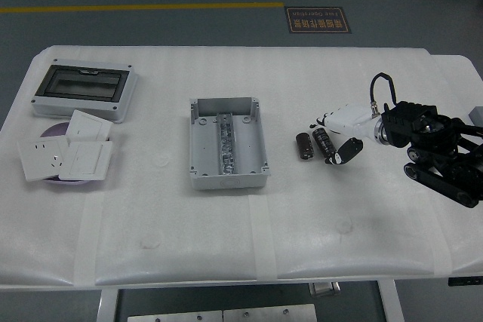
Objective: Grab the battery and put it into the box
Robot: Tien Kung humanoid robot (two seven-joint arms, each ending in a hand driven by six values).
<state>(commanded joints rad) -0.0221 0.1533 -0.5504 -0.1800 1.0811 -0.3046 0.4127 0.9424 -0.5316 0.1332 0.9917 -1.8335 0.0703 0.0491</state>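
The right hand (341,138) is closing its open fingers (339,153) around one battery (324,142); they risk knocking the neighbouring battery (304,145) rolling across the desk (302,216).

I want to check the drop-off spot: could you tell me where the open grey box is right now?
In the head view, the grey box sits open near the table's centre, left of the two batteries and right of the switch plates.

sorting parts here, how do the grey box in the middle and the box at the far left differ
The grey box is open-topped, its inside showing; the far-left box is closed under a dark window cover. The grey box stands alone mid-table; the far-left box has white switch plates right before it. Both are pale rectangular enclosures.
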